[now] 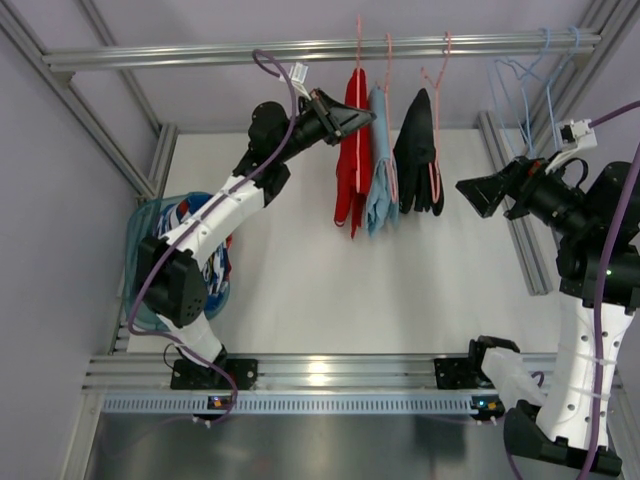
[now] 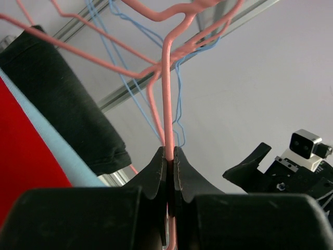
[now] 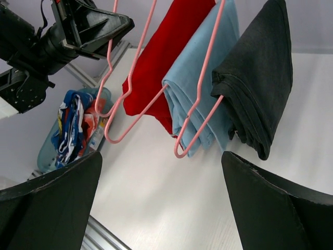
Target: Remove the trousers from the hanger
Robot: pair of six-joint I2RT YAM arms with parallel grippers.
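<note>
so from above, a matte white table (image 1: pixel 300 280) sits inside an aluminium rail frame (image 1: pixel 200 53). soft red trousers (image 1: pixel 352 150) hang folded over the thin pink wire hanger (image 1: pixel 359 45) on the top rail. left wrist view: the left gripper (image 2: pixel 169 151) has its fingers pinching that wire tight. right wrist view: the right gripper (image 3: pixel 161 155) has its fingers spread wide, well apart from the trousers.

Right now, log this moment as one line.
left tool: shut on hanger | right tool: open, apart | trousers: on hanger
</note>
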